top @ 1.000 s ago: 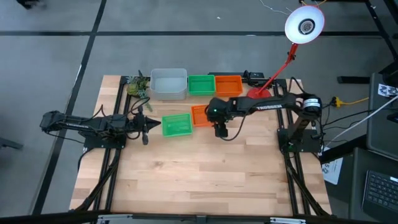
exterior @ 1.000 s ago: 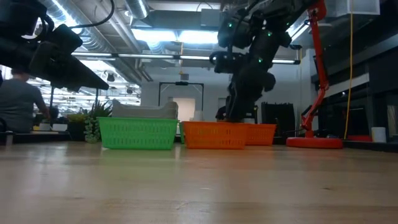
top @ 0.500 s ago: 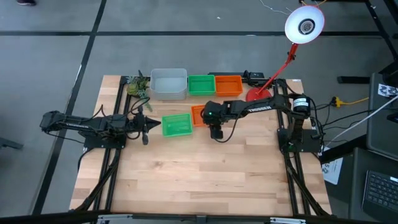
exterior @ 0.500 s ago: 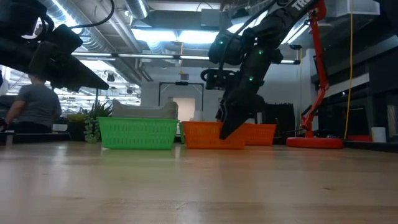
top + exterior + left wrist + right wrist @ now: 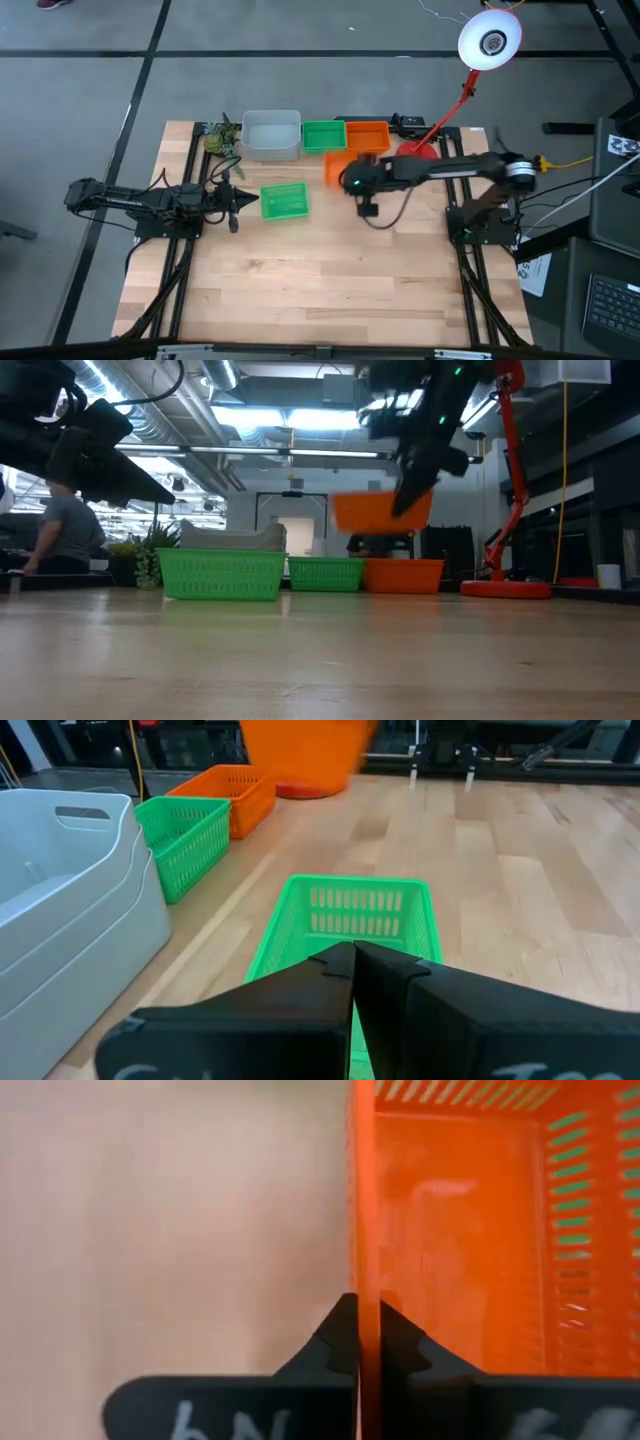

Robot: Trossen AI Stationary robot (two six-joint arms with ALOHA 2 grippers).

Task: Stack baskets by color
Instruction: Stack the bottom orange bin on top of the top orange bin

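Left gripper point(image 5: 233, 203) is idling, fingers together, beside the loose green basket point(image 5: 284, 201); right gripper point(image 5: 366, 200) is clamping an orange basket point(image 5: 382, 510) by its wall, carrying it airborne. Next: lowering it squarely into the back-row orange basket point(image 5: 368, 136).

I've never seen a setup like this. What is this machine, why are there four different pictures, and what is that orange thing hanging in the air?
It is a robot with two dark arms working at a wooden table. One picture looks down from above, one looks level across the tabletop, and two come from cameras on the arms' wrists. Along the table's far edge sit a pale grey bin, a green basket and an orange basket; another green basket lies nearer the middle. The right tool is shut on the rim of a second orange basket, holding it in the air. The left tool is shut and empty, resting beside the nearer green basket. The red lamp is only lighting.
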